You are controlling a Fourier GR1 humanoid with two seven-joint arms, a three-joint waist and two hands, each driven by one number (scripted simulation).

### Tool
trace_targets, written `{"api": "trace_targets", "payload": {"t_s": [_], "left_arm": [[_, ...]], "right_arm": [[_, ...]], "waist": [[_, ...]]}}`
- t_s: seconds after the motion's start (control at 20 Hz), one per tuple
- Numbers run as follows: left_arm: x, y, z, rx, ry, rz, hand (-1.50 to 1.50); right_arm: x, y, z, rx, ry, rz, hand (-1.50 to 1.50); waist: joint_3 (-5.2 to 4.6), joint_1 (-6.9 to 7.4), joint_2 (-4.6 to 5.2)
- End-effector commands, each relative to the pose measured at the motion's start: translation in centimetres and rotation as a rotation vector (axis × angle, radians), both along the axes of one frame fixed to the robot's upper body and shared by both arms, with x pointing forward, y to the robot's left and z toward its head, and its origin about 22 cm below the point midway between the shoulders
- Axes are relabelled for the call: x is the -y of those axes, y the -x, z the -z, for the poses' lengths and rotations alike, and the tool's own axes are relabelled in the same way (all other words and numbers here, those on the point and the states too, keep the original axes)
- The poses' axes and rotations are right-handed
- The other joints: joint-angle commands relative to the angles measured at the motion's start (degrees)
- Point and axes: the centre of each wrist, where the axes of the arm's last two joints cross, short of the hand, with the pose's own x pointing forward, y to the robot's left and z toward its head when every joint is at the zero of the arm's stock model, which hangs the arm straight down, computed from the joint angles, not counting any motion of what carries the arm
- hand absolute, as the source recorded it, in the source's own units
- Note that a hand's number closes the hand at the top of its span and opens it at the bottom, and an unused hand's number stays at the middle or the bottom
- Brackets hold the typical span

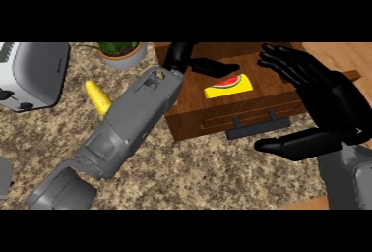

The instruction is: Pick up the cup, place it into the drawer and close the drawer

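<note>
left black hand [190, 60] reaching over the brown wooden drawer [218, 106], fingers mostly hidden so can't tell its grip, right black hand [320, 108] hovering spread wide

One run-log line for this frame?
left hand: over wooden drawer unit | right hand: open beside it | cup: in drawer | yellow corn cob: on counter

Toaster [30, 74] was cut off at the view's left edge. Left robot hand [190, 60], beside the drawer [225, 106], had its fingers mostly hidden. Cup was in the drawer. Potted plant [122, 53] top cropped.
</note>
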Motion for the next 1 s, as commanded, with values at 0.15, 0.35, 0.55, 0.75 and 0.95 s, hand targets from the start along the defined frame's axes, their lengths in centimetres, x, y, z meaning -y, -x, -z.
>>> {"api": "trace_targets", "payload": {"t_s": [0.15, 0.35, 0.55, 0.75, 0.95], "left_arm": [[0.6, 0.2, -1.6, 0.095, 0.229, 0.035, -1.50], [0.4, 0.0, -1.7, 0.111, 0.272, -0.040, -1.50], [0.0, 0.1, -0.4, 0.118, 0.276, -0.056, -1.50], [-0.7, 0.0, 0.6, 0.090, 0.298, -0.090, -1.50], [-0.7, 0.1, 0.3, 0.111, 0.354, -0.051, -1.50]], "right_arm": [[-2.6, 0.3, 1.0, -0.062, 0.089, -0.344, 1.50], [-1.8, 1.3, 1.9, -0.153, 0.410, -0.384, 1.50], [0.1, 1.9, 1.5, -0.169, 0.583, -0.282, -1.50], [-0.5, 2.2, 1.8, -0.080, 0.751, -0.133, -1.50], [-0.4, 2.0, 7.7, -0.157, 0.808, -0.065, -1.50]], "waist": [[-0.06, 0.34, -0.15], [-0.11, 2.62, -1.22], [-0.05, 5.85, -1.99], [-0.02, 8.59, -2.09], [0.03, 10.98, -2.27]]}}
